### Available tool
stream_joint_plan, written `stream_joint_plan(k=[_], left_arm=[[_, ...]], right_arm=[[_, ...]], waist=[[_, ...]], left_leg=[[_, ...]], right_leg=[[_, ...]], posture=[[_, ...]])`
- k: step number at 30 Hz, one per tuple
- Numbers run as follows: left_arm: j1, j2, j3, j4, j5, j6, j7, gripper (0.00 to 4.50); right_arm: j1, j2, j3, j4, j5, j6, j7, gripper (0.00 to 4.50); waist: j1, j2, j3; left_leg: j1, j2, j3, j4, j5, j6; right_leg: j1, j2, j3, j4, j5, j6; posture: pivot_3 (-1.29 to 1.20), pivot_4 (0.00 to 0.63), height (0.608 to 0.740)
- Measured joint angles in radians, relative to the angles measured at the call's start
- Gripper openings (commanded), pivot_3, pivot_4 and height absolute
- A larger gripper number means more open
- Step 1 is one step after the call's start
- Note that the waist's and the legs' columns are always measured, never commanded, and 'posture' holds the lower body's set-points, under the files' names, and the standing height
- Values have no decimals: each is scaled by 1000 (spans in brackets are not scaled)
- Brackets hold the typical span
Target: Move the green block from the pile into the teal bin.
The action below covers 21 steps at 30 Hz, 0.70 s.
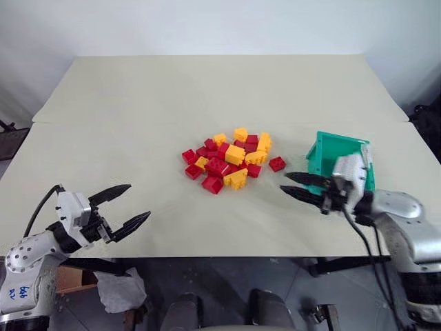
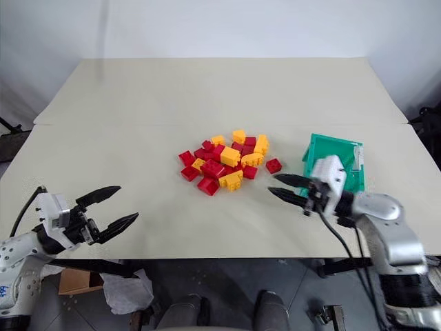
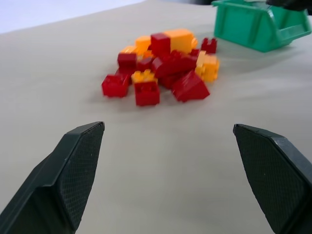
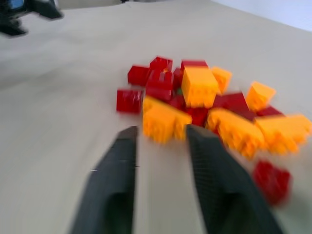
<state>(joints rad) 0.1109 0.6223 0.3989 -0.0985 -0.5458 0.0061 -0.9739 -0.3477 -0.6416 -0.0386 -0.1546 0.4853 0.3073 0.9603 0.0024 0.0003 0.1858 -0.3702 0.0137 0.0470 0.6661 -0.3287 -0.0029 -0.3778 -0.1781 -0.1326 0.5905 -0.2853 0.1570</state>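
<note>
The right gripper [image 1: 298, 186], narrowly parted and empty, is pointing at the pile [image 1: 229, 159] mid-frame, probably lining up a pick; the green block is perhaps that green sliver [image 4: 180, 90] among the bricks. The teal bin [image 1: 329, 153] is waiting right of the pile on the tabletop [image 1: 207, 89]. The left gripper [image 1: 125, 208], lower left, is hanging wide apart and idle

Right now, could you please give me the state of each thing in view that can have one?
pile: loose heap of red and yellow bricks on the table, untouched.
green block: perhaps the green sliver visible among the bricks, mostly buried.
teal bin: on the table beside the pile, contents cannot be seen.
left gripper: open wide, empty, away from the pile.
right gripper: fingers slightly apart, empty, pointing toward the pile.
</note>
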Motion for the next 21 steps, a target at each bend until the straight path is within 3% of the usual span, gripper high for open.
stream_joint_plan(k=[2, 11, 17, 21], left_arm=[[17, -18, 13, -3, 0, -6, 13, 4500], [8, -92, -30, -100, 2, -7, 84, 4500], [-19, -109, -69, -130, 7, -6, 124, 4500], [-21, -115, -81, -144, 8, -6, 137, 4500]], right_arm=[[-78, 62, 60, 10, -43, 29, -54, 54], [-316, 274, 303, 196, -241, 134, -188, 54], [-474, 384, 318, 457, -351, 77, -274, 54], [-572, 391, 307, 624, -413, 28, -322, 54]], waist=[[-1, 0, 0], [-7, 0, 0], [-16, 0, 0], [-22, 0, 0]], left_leg=[[0, 0, 0, 0, 0, 0], [-1, 0, 0, 0, 0, 0], [-1, 0, 1, 0, 0, 0], [-2, 0, 1, 0, 0, 0]], right_leg=[[0, 0, 0, 1, 0, 0], [-3, 0, 0, 3, 0, 0], [-5, 0, 1, 4, 0, 0], [-5, 0, 1, 5, 0, 0]], posture=[[0, 150, 740], [0, 150, 740], [0, 150, 740], [0, 150, 740]])
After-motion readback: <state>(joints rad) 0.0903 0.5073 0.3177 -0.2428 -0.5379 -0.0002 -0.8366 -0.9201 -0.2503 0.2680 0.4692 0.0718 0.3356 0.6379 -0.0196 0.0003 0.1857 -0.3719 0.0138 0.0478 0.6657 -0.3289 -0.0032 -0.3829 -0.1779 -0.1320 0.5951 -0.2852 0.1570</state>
